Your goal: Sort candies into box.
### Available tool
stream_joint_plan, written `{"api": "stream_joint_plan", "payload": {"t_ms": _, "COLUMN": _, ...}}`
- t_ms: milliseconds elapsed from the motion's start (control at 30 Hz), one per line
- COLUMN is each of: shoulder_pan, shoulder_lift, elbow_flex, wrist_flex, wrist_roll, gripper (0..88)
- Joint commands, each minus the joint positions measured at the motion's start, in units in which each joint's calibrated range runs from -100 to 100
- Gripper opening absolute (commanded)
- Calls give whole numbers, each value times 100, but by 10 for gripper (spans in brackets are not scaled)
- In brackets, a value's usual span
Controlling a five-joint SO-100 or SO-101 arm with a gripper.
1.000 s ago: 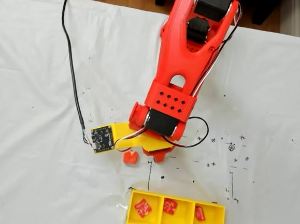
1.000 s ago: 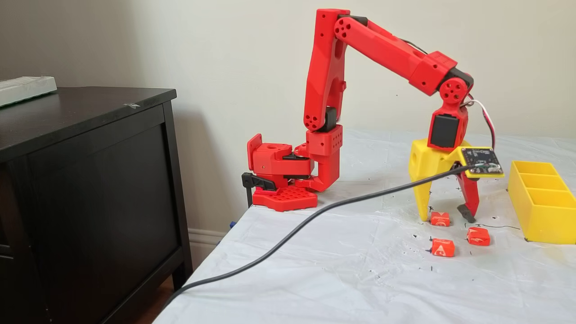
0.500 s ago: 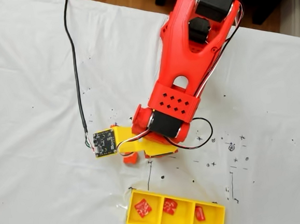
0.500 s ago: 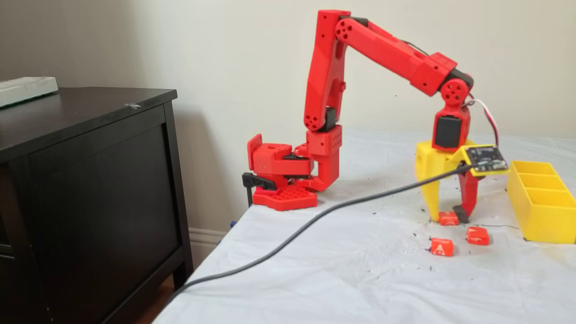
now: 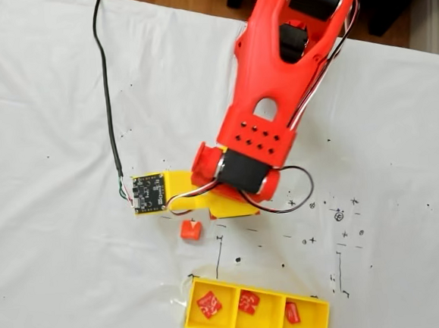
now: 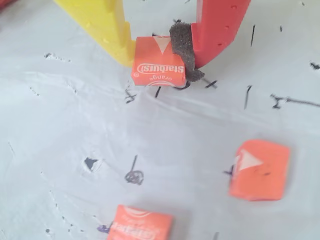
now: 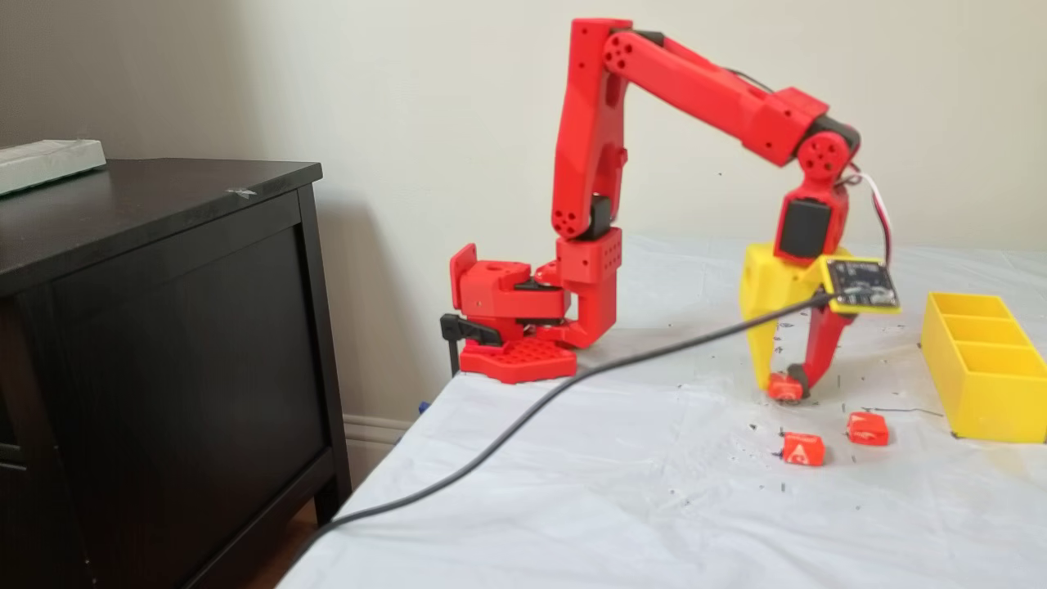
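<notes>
My gripper (image 6: 159, 56) is shut on an orange candy (image 6: 159, 64), held between the yellow finger (image 6: 107, 27) and the red finger's dark pad (image 6: 181, 37). In the side fixed view the gripper (image 7: 787, 383) holds this candy (image 7: 784, 388) at the table surface. Two more orange candies (image 6: 259, 169) (image 6: 140, 225) lie loose nearby, also visible from the side (image 7: 802, 449) (image 7: 868, 429). From above, one loose orange candy (image 5: 190, 229) shows beside the gripper. The yellow box (image 5: 233, 315) has three compartments, each with a red candy (image 5: 209, 304) (image 5: 248, 301) (image 5: 292, 311). The box (image 7: 981, 401) stands right of the gripper.
The white sheet (image 5: 77, 281) carries black pen marks. A black cable (image 7: 532, 417) runs across the sheet to the circuit board (image 5: 148, 193) on the gripper. The arm's base (image 7: 515, 327) sits at the table's far edge, beside a dark cabinet (image 7: 164, 327).
The open fingers came down around the orange candy and shut on it. The gripper has since shifted left in the side view, carrying the candy with it.
</notes>
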Motion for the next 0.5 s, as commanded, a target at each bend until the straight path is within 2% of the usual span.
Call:
{"api": "stream_joint_plan", "payload": {"t_ms": 0, "shoulder_pan": -495, "shoulder_lift": -1336, "elbow_flex": -936, "wrist_flex": 62, "wrist_roll": -239, "gripper": 1}}
{"api": "stream_joint_plan", "payload": {"t_ms": 167, "shoulder_pan": -1003, "shoulder_lift": -1616, "elbow_flex": -1318, "wrist_flex": -224, "wrist_roll": -694, "gripper": 1}}
{"api": "stream_joint_plan", "payload": {"t_ms": 267, "shoulder_pan": -1455, "shoulder_lift": -1556, "elbow_flex": -1491, "wrist_flex": -625, "wrist_roll": -1148, "gripper": 1}}
{"api": "stream_joint_plan", "payload": {"t_ms": 467, "shoulder_pan": -1872, "shoulder_lift": -1293, "elbow_flex": -1764, "wrist_flex": -1117, "wrist_roll": -1465, "gripper": 1}}
